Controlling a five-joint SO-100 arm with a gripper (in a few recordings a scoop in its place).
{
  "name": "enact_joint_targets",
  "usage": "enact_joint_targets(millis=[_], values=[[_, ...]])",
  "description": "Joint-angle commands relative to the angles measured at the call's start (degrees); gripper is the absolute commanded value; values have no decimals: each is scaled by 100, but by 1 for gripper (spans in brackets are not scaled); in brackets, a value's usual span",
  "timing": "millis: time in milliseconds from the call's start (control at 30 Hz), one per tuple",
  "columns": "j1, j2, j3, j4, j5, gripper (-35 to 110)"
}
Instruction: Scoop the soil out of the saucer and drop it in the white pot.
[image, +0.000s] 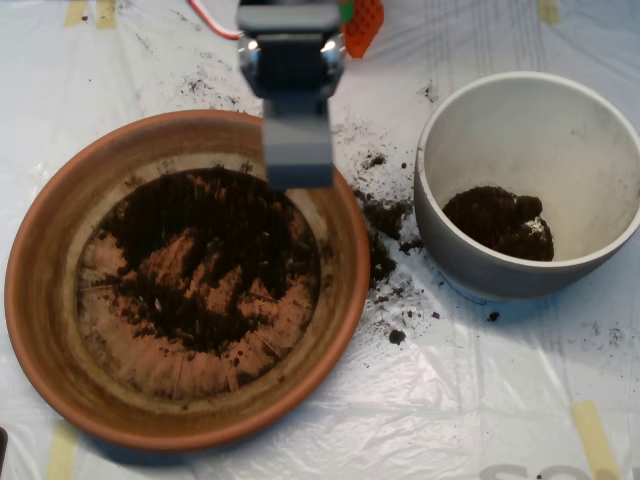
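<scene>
Overhead view shows the soil spread thin across the ridged floor of the terracotta saucer, bare orange patches showing through it, so much of it looks already lifted out. A dark clump lies at the bottom of the white pot to the right, and spilled crumbs dot the plastic-covered bench between the two vessels. The grey claw hangs blurred over the saucer's upper rim; whether its halves are spread or pressed together I cannot tell. Several scoops seem left.
</scene>
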Motion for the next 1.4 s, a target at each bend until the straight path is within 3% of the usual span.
enact_joint_targets(millis=[0,133,633,1033,1367], values=[[-765,255,-1222,527,44,0],[-1503,-439,-2250,1055,-44,0],[-2637,-861,-2558,1055,-519,1],[-2742,-729,-2312,1063,-562,29],[-2777,-229,-1863,1063,-589,38]])
